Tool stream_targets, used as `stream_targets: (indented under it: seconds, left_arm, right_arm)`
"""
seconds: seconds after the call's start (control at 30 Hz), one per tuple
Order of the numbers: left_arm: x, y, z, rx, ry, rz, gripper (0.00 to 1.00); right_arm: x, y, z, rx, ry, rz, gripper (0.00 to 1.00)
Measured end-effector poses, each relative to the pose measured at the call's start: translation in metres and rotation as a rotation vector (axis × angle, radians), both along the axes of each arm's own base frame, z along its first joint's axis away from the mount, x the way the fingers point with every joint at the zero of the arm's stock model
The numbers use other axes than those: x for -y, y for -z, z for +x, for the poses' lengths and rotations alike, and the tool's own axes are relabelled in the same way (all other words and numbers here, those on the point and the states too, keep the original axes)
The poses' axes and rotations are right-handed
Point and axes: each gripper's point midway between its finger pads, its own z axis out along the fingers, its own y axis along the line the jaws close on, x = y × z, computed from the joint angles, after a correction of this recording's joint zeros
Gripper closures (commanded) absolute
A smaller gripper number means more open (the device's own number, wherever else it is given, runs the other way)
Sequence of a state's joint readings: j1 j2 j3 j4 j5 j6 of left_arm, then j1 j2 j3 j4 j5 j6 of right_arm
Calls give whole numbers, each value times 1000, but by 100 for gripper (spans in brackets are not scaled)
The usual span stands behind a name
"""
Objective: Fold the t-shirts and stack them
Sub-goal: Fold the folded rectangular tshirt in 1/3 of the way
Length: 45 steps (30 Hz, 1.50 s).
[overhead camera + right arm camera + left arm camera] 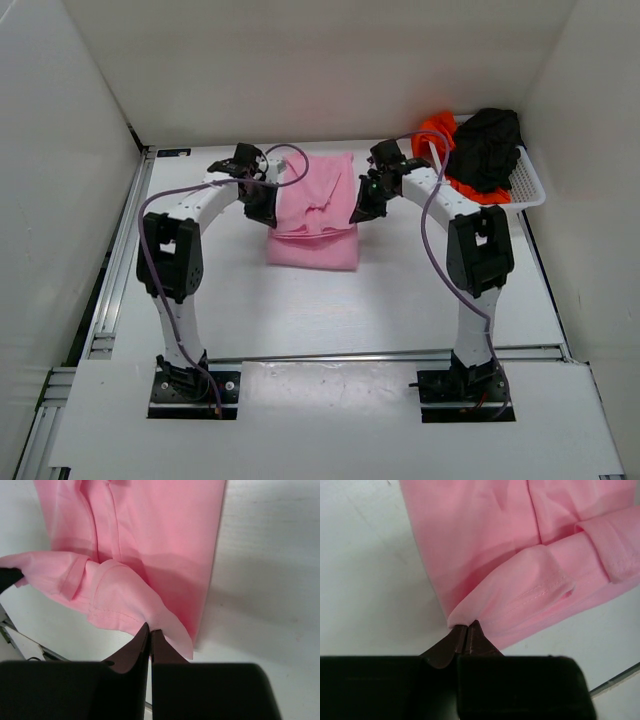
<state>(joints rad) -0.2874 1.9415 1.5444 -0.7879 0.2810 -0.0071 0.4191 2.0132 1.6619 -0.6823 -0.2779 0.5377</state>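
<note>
A light pink t-shirt (pixel 316 208) lies partly folded in the middle of the table, its near part raised. My left gripper (pixel 262 212) is shut on the shirt's left edge (pixel 462 617), pinching a fold of fabric at the fingertips. On the other side my right gripper (pixel 362 208) is shut on the right edge (pixel 160 615) of the same shirt. Both lift the cloth a little above the lower layer (pixel 170 540). A black t-shirt (pixel 490 148) and an orange-red t-shirt (pixel 437 130) lie bunched in the basket at the back right.
The white mesh basket (pixel 528 185) stands at the back right against the wall. White walls close in the table on three sides. A metal rail (pixel 110 290) runs along the left edge, and another crosses in front of the arm bases.
</note>
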Motion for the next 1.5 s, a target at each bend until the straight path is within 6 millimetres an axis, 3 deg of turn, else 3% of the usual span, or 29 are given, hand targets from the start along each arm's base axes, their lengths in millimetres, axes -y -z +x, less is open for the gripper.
stream_targets:
  seconds: [0.13, 0.33, 0.47, 0.5, 0.53, 0.67, 0.7, 0.73, 0.87, 1.03, 1.13, 1.27, 1.33, 1.5]
  left_arm:
    - [-4, 12, 19, -40, -19, -48, 90]
    - [1, 38, 17, -134, -10, -66, 90]
    - [6, 42, 23, -149, -4, -80, 89]
    - [6, 41, 25, -145, -3, -82, 87]
    - [7, 40, 27, -140, -3, -83, 86]
    - [6, 34, 32, -120, -2, -85, 67]
    - [6, 34, 33, -119, -4, -86, 58]
    - [6, 33, 35, -116, -6, -86, 38]
    - [4, 22, 46, -82, -12, -90, 21]
    - [-9, 2, 66, 3, -49, -58, 16]
    - [-27, -15, 64, 49, -87, -27, 16]
    - [-43, -24, 28, 31, -108, -8, 19]
    - [-42, -14, 3, -21, -96, 6, 19]
    - [-29, 36, -42, -195, -38, 59, 19]
  right_arm:
    - [-1, 16, 9, -39, 3, 15, 100]
    - [4, 42, 21, -94, 28, 24, 100]
    - [9, 50, 32, -120, 57, 62, 100]
    - [9, 50, 37, -120, 62, 72, 97]
    - [9, 51, 42, -118, 66, 83, 87]
    - [6, 52, 54, -113, 68, 120, 63]
    - [6, 53, 56, -113, 70, 126, 60]
    - [6, 53, 56, -115, 70, 130, 57]
    - [12, 53, 60, -123, 94, 136, 43]
    - [35, 47, 65, -93, 129, 97, 35]
    - [56, 34, 41, -73, 143, 46, 34]
    - [65, 25, -13, -107, 122, 49, 34]
    - [62, 33, -36, -151, 101, 58, 34]
    - [40, 66, -76, -260, 39, 66, 34]
